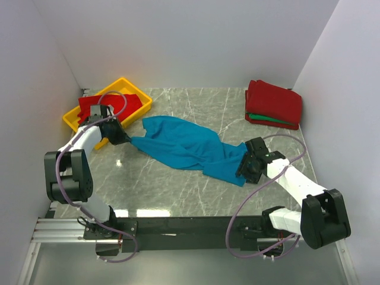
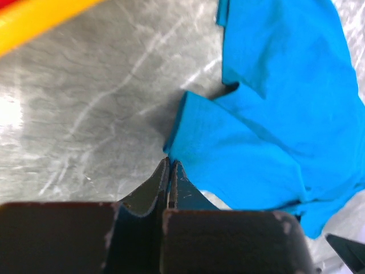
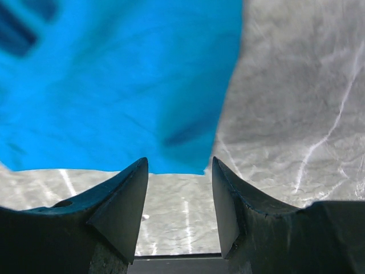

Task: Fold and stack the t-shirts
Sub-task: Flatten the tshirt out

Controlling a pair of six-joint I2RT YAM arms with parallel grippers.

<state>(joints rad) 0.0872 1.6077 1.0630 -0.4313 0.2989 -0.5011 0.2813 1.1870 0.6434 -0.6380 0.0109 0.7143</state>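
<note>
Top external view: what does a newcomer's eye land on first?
The teal-blue t-shirt, sprawled unfolded across the middle of the table, between the shut left gripper and the open right gripper. Next, the folded red and green stack at the far right corner, and the yellow tray holding a red shirt at far left.

My left gripper (image 2: 169, 163) is closed right at a corner of the teal shirt (image 2: 268, 114), with cloth caught between the tips. The shirt runs off that view's top and right edges and seems blurred at my right wrist. The yellow tray (image 2: 34, 23) is only a corner sliver. The green shirt (image 1: 264, 118) shows just a thin edge under the red shirt (image 1: 274, 101).
</note>
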